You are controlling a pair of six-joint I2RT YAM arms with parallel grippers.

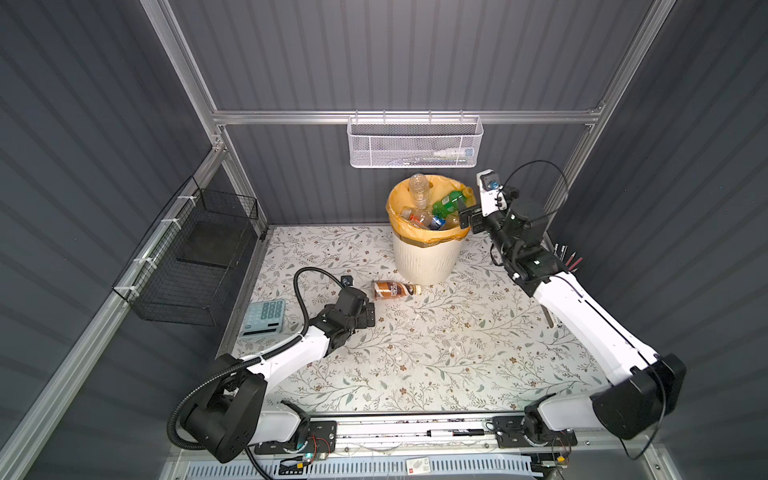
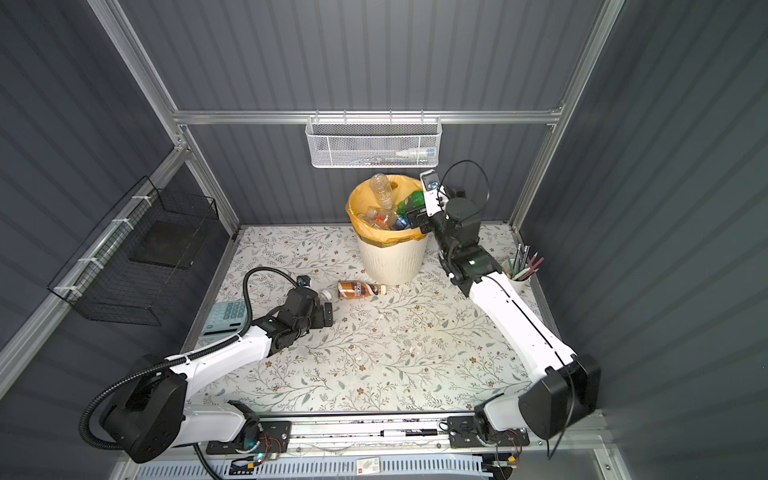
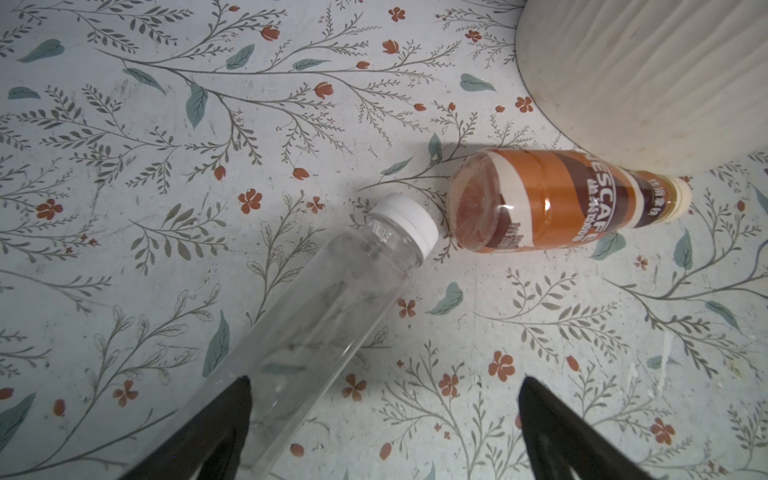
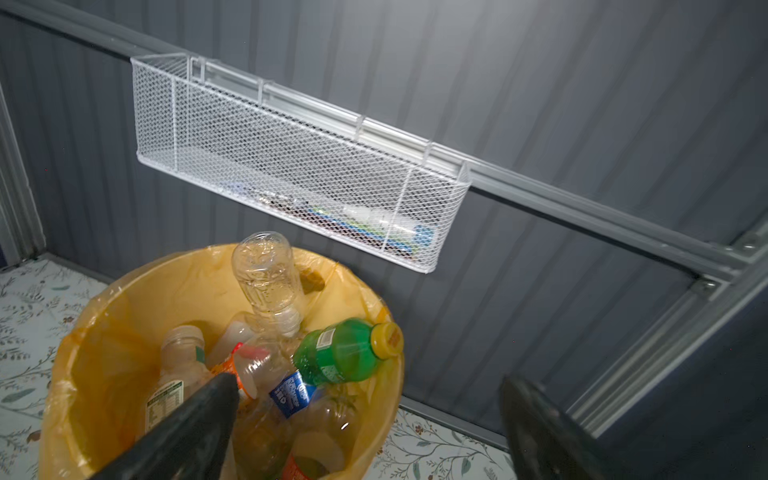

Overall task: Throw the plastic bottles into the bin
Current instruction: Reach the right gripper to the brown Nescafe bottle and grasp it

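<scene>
Both left fingers (image 3: 208,436) and right fingers (image 4: 187,424) gape empty; ribbed bin (image 1: 424,257) holds glossy bottles (image 4: 266,270).

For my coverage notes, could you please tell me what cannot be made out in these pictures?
Clear bottle: base cut off by the left wrist view's edge; in a top view only its cap shows past the left pincer.
White mesh basket: some contents blurred behind the mesh.
Bin: lower contents buried under the top bottles.
</scene>
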